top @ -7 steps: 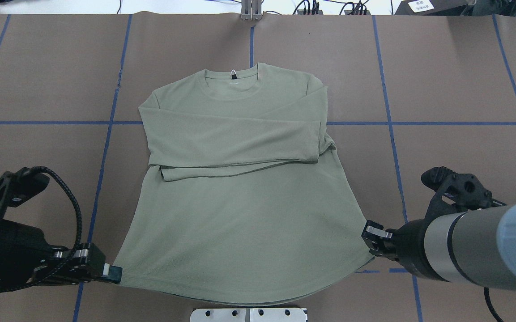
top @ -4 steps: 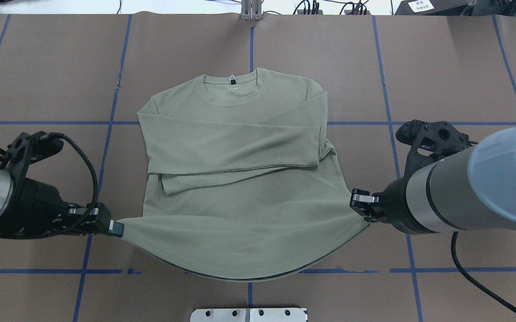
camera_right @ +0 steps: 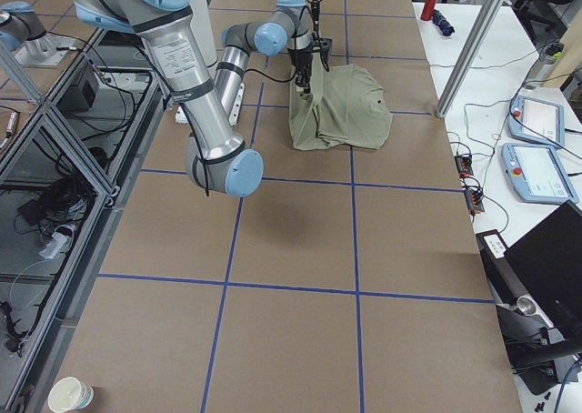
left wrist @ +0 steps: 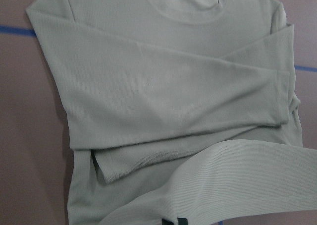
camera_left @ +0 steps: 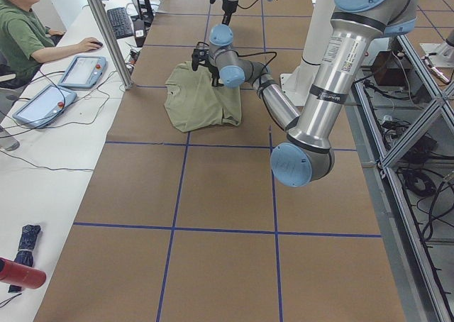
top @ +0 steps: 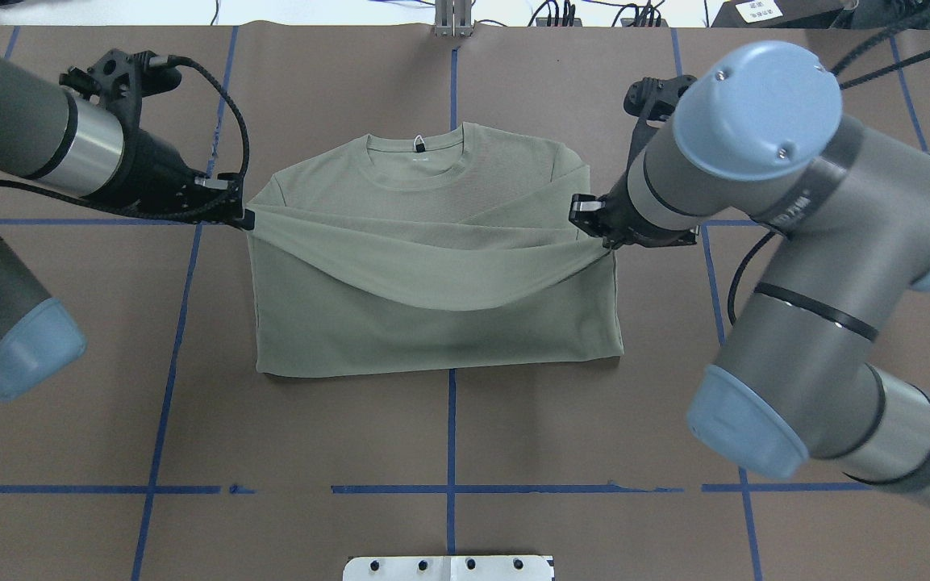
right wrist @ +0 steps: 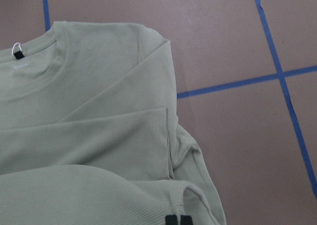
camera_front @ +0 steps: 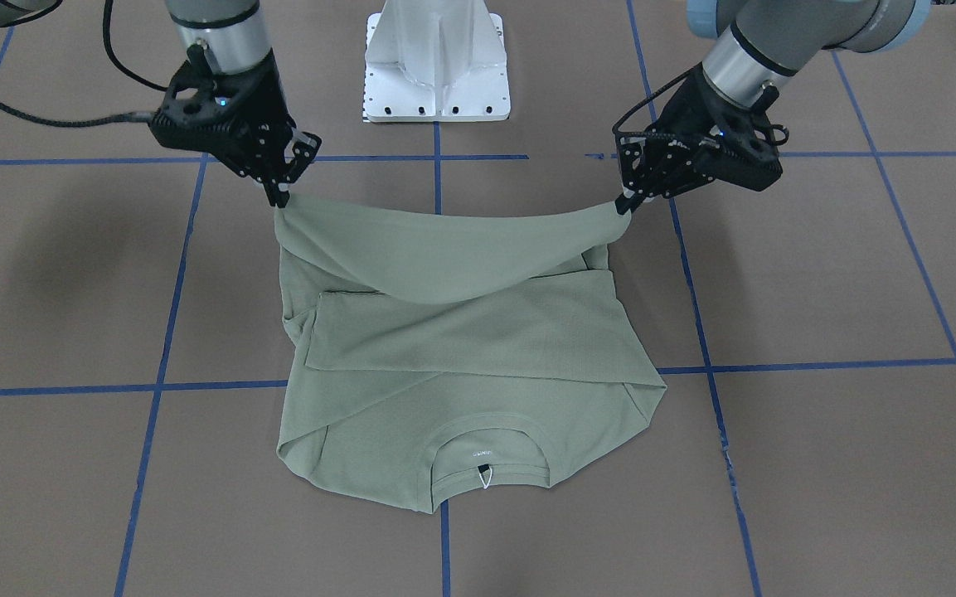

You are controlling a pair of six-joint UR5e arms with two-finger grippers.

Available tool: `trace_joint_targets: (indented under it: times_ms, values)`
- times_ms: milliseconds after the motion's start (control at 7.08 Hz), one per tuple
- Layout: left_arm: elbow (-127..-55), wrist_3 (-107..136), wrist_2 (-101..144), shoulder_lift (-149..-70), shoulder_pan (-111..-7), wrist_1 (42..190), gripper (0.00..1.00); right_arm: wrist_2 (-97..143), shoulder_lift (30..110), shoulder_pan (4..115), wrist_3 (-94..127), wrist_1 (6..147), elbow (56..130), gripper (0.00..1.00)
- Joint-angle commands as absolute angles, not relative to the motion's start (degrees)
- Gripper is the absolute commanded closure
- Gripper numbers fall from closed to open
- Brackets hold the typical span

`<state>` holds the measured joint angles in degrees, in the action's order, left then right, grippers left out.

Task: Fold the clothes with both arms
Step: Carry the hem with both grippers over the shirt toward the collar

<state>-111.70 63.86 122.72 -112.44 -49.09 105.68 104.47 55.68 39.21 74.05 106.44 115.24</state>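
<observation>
The sage-green long-sleeved shirt (top: pixel 432 323) lies mid-table, collar at the far side, sleeves folded across the chest. My left gripper (top: pixel 245 218) is shut on the hem's left corner. My right gripper (top: pixel 584 211) is shut on the hem's right corner. Both hold the hem lifted over the sleeves, and it sags between them. In the front view the left gripper (camera_front: pixel 623 203) and right gripper (camera_front: pixel 279 199) hold the raised hem above the shirt (camera_front: pixel 469 340). The left wrist view (left wrist: pixel 173 106) and right wrist view (right wrist: pixel 99 136) show the folded sleeves and collar below.
Brown table cover (top: pixel 110 420) carries blue tape grid lines (top: pixel 451 452). The white base pedestal (camera_front: pixel 436 62) stands at the robot side. An operator (camera_left: pixel 21 35) sits at a side desk with tablets. A red bottle (camera_left: pixel 18 272) lies off the table, and a paper cup (camera_right: pixel 71 395) stands on the table near its edge.
Both grippers have carried the hem from the near table edge up and toward the collar. The lower half of the shirt has folded over, and its near edge is now a straight fold.
</observation>
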Motion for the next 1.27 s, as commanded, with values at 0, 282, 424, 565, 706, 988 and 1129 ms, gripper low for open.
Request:
trace_joint_targets:
  times_ms: [0,282,424,565,706,988,1129]
  values:
    - [-100.43,58.57,116.30,-118.28,-50.01,104.77,1.00,104.50,47.75,43.23,71.55,99.71,97.72,1.00]
    - [-93.20,57.04,112.69,-119.79,-49.83,108.17,1.00,104.24,41.69,45.61,71.28,89.52,80.85,1.00]
    - [-88.55,56.69,112.07,-120.84,-49.31,110.37,1.00,104.06,39.49,45.79,70.93,86.60,74.25,1.00]
    - [-85.20,55.30,108.75,-121.20,-47.57,112.57,1.00,103.98,39.29,46.40,67.88,84.57,71.22,1.00]
    - [-82.64,55.20,107.59,-121.20,-46.94,115.20,1.00,103.97,39.11,47.19,66.46,84.03,69.36,1.00]
    - [-81.83,53.80,107.58,-121.55,-46.93,116.45,1.00,103.97,38.67,47.46,66.10,82.88,67.77,1.00]
    - [-81.48,53.27,107.58,-121.90,-46.93,116.37,1.00,103.97,38.67,47.46,65.92,82.88,67.42,1.00]
